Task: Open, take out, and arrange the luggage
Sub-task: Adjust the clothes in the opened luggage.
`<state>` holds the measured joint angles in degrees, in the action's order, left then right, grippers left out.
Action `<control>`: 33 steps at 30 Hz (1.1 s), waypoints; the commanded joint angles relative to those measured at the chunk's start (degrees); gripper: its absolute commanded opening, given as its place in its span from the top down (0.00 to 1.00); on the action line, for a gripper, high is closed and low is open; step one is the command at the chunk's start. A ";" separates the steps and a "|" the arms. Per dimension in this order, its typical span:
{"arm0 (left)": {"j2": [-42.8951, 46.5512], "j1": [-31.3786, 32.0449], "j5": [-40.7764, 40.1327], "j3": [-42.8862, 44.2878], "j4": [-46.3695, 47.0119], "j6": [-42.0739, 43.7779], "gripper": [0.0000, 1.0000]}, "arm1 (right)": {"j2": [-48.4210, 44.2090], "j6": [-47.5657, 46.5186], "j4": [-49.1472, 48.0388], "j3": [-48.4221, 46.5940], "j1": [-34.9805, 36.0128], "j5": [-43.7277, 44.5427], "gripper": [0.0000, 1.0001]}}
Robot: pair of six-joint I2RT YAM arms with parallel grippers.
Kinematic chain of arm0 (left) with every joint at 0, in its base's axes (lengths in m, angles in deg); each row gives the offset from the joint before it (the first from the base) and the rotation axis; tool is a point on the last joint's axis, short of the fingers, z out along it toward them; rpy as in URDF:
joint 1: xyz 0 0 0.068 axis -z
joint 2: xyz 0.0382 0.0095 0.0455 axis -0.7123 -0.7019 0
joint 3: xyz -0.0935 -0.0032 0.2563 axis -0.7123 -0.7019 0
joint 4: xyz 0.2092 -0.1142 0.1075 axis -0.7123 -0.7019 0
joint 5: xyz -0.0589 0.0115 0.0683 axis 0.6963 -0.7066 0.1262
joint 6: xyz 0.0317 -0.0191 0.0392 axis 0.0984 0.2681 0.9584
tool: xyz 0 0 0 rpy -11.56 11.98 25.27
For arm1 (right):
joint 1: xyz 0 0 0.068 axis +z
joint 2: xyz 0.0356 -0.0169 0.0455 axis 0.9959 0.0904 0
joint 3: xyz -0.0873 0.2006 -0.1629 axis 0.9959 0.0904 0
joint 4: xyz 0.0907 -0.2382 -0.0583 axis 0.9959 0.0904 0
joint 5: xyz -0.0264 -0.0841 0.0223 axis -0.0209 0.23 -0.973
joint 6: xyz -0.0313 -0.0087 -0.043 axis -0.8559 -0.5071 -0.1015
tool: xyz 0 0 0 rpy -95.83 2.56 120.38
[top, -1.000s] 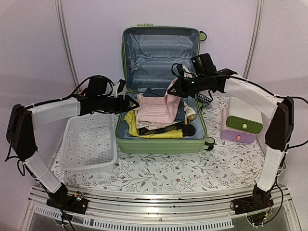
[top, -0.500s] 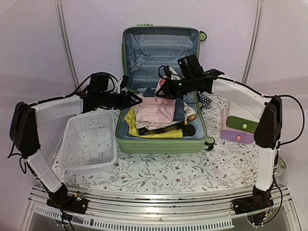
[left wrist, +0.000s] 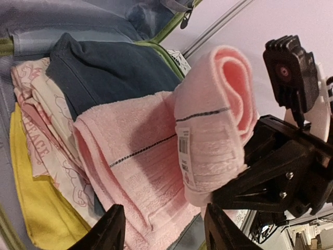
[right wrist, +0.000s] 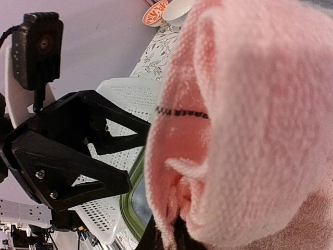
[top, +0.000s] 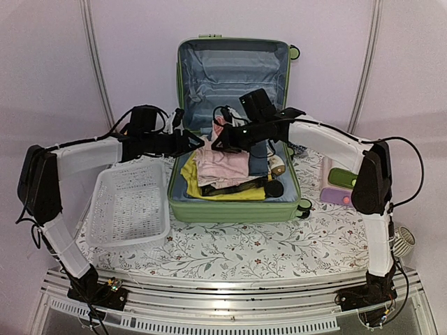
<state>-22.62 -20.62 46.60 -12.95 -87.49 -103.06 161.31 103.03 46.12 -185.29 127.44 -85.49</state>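
The luggage [top: 230, 209], a light-green hard-shell case, lies open on the table with its grey-blue lined lid [top: 230, 77] upright at the back. Folded clothes fill its base. My right gripper [top: 221, 142] is shut on a raised fold of the pink towel [top: 225, 159] above the left part of the pile. In the right wrist view the towel [right wrist: 250, 104] fills the frame over the gripper [right wrist: 174, 237]. My left gripper [top: 197, 144] hovers open just left of that fold. In the left wrist view its jaws [left wrist: 164, 229] stand apart before the towel [left wrist: 140, 156], not touching it.
A white perforated basket [top: 129, 202] sits left of the luggage. A small green and purple box [top: 346, 190] lies to the right. Inside the case are a yellow cloth [top: 192, 174], a navy garment [left wrist: 109, 73], a printed pink cloth [left wrist: 41, 140] and a black object [top: 241, 187].
My right arm has swung left across the luggage, carrying the towel's fold toward the left gripper. The left gripper has stayed by the case's left wall, its jaws a little narrower.
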 commanded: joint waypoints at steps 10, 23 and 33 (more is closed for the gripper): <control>1.68 -1.48 -2.20 -0.50 1.07 0.45 0.37 | -0.63 5.26 -13.75 3.15 1.31 -0.90 0.29; -4.64 -0.13 -1.19 6.74 -1.53 4.78 0.36 | -16.12 -0.99 -8.39 17.21 -1.88 9.40 0.41; -18.48 2.68 -2.91 25.62 -16.78 9.78 0.33 | -22.91 -2.28 -9.03 25.76 -5.82 12.33 0.43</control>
<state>-36.94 -19.79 44.22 8.04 -96.27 -96.26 140.98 102.11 36.70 -161.73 122.55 -75.61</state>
